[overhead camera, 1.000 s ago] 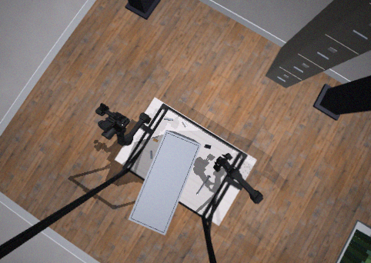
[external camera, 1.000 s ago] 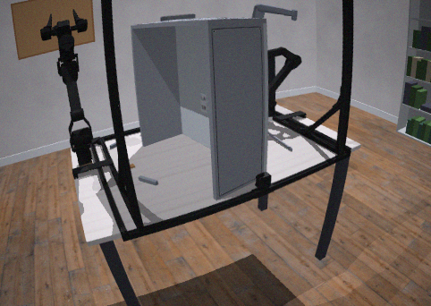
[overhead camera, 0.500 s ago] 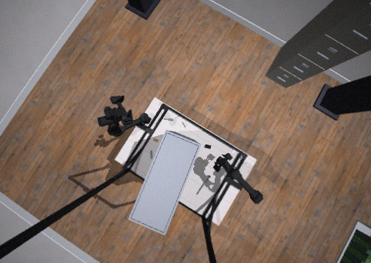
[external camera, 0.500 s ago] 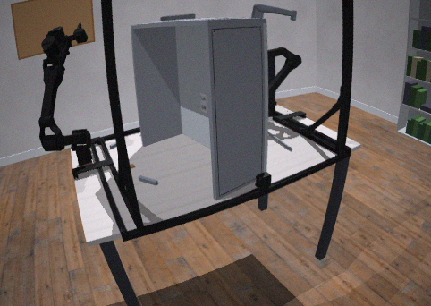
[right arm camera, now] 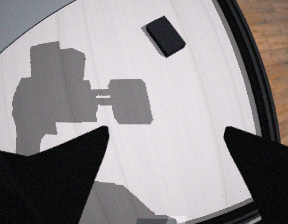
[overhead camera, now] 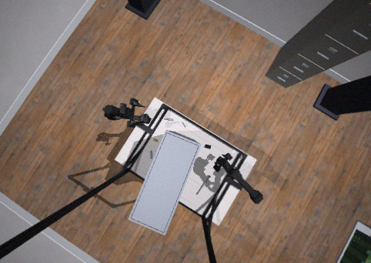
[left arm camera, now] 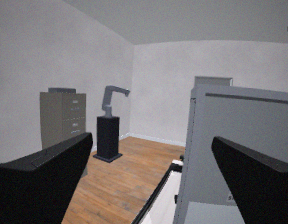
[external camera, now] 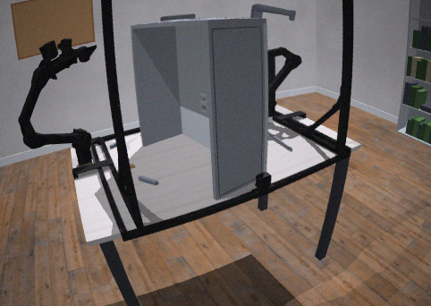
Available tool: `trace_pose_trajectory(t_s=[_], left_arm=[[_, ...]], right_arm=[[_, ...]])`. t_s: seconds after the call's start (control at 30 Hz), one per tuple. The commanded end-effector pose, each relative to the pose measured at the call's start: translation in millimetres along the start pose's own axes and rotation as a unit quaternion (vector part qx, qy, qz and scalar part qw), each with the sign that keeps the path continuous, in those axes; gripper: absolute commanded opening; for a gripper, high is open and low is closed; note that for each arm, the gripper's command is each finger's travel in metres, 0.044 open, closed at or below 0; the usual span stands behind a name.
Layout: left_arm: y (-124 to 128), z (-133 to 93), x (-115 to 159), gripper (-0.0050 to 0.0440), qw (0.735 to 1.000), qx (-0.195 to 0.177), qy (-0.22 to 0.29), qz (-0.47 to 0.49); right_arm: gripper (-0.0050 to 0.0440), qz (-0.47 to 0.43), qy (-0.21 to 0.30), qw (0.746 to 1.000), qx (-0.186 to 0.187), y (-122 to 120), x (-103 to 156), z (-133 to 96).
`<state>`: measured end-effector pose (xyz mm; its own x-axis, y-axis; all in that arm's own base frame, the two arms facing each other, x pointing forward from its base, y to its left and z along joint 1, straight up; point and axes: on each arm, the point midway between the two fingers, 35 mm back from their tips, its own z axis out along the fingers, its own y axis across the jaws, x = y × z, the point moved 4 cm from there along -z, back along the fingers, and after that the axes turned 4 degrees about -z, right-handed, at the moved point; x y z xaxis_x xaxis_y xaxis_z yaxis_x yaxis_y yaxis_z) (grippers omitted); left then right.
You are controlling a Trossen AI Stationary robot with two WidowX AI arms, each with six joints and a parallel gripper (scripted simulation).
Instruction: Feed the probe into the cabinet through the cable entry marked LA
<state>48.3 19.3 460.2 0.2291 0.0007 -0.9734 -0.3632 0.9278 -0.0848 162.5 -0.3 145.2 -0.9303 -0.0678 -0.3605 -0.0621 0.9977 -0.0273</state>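
Note:
The tall grey cabinet (overhead camera: 165, 181) (external camera: 201, 103) stands in the middle of the white table. Two small light squares (external camera: 203, 103) sit on its inner wall; I cannot read any label. A short grey cylinder (external camera: 147, 180) (overhead camera: 151, 154) lies on the table near the left arm's base. A thin grey rod (overhead camera: 202, 184) (external camera: 283, 145) lies on the other side of the cabinet. My left gripper (external camera: 85, 49) (left arm camera: 154, 141) is open and empty, high in the air beside the table, facing the cabinet. My right gripper (overhead camera: 216, 162) (right arm camera: 168, 132) is open and empty above the table top.
A flat black piece (right arm camera: 164, 36) (overhead camera: 208, 145) lies on the table under the right gripper. A small orange piece (overhead camera: 155, 141) and two small grey pieces (overhead camera: 168, 119) lie near the left arm's end. A black frame (external camera: 344, 72) surrounds the table.

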Motion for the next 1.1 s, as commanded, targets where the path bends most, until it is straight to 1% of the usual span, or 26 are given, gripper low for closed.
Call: trace_pose_trajectory(t_s=[0.0,0.1,0.17,0.27,0.53,0.73,0.83,0.93,1.07], left_arm=[[-8,-4,29,0.0440,0.992,0.093,0.089,-0.009],[-13,-9,46,0.0440,0.978,0.152,0.142,-0.006],[-13,-9,46,0.0440,0.978,0.152,0.142,-0.006],[-15,-13,54,0.0440,0.969,0.180,0.167,-0.003],[-16,-13,55,0.0440,0.969,0.182,0.168,-0.003],[-16,-13,55,0.0440,0.969,0.182,0.168,-0.003],[-16,-13,55,0.0440,0.969,0.182,0.168,-0.003],[-16,-13,55,0.0440,0.969,0.182,0.168,-0.003],[-16,-13,55,0.0440,0.969,0.182,0.168,-0.003]], right_arm=[[0.0440,-0.001,-0.001,1.000,-0.001,0,0,-1],[0.0440,-0.001,-0.001,1.000,-0.001,0,0,-1],[0.0440,-0.001,-0.001,1.000,-0.001,0,0,-1],[0.0440,-0.001,-0.001,1.000,-0.001,0,0,-1],[0.0440,-0.003,0.000,1.000,-0.002,1,0,-1],[0.0440,-0.025,0.004,1.000,-0.008,6,-2,0],[0.0440,-0.064,0.011,0.998,-0.019,15,-5,2],[0.0440,-0.124,0.022,0.991,-0.034,30,-8,5],[0.0440,-0.232,0.040,0.970,-0.060,59,-10,9]])
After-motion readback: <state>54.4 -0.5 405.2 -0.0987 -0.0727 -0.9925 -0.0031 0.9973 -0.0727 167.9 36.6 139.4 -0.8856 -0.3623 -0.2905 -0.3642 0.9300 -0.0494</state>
